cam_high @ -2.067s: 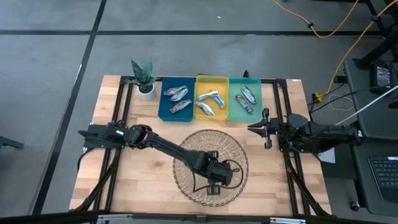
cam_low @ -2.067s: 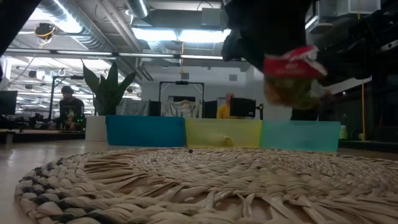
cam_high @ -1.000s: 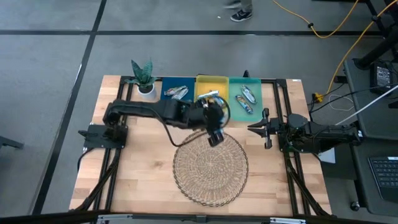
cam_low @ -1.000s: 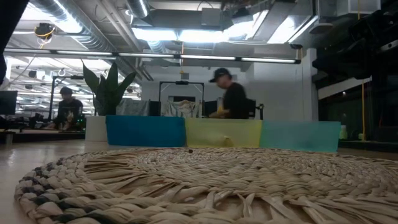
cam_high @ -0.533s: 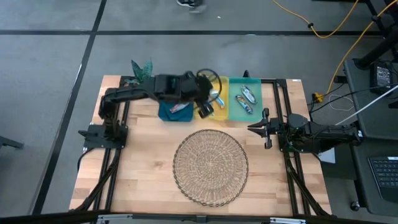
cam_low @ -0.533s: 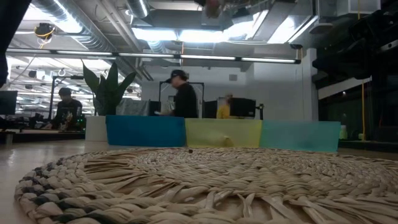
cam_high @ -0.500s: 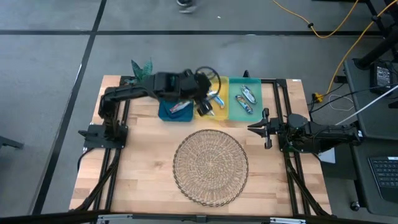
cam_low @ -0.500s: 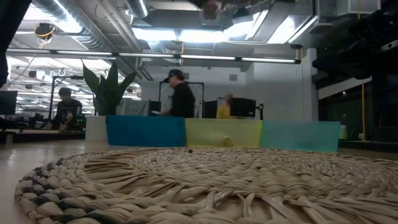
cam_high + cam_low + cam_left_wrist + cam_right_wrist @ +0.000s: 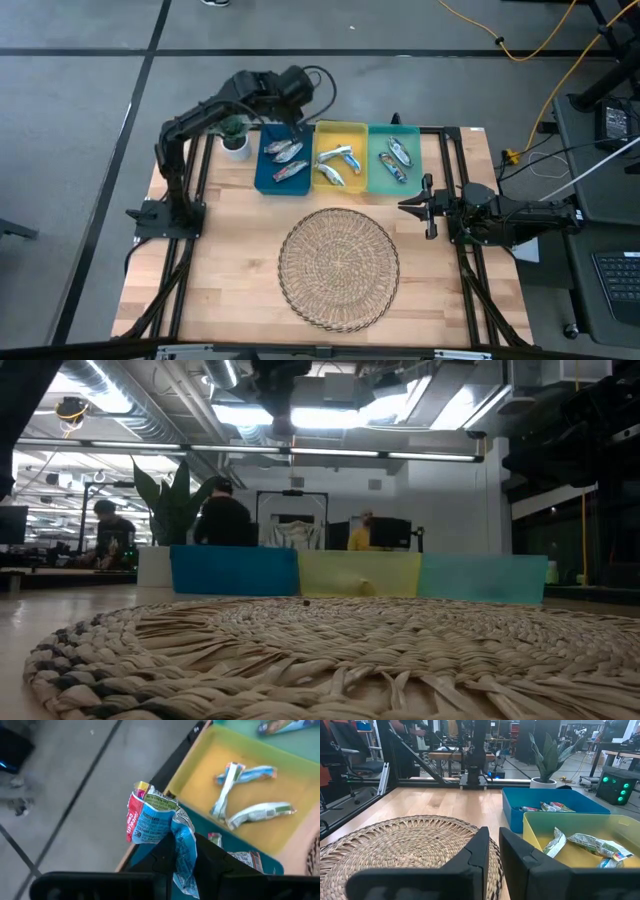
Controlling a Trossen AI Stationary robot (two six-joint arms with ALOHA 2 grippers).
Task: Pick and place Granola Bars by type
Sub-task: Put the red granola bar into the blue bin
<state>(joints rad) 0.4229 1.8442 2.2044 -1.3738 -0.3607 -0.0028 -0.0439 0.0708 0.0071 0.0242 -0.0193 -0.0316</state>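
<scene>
Left wrist view shows our left gripper [image 9: 182,862] clamped on a bar [image 9: 159,827] above the blue tray [image 9: 262,178], carrying it, so next we lower and release; right gripper [image 9: 408,208] waits shut.

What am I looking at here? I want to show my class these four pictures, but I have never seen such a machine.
It is a robot with two dark arms at a wooden table, each ending in a two-finger gripper. One picture looks straight down, one looks level across the woven mat, and two come from cameras on the wrists. At the table's far edge stand a blue tray, a yellow tray and a green tray, each holding shiny wrapped granola bars, beside a small potted plant. The left gripper is raised near the blue tray's far corner, shut on one blue and red granola bar. The right gripper waits, shut and empty, at the table's right side.
</scene>
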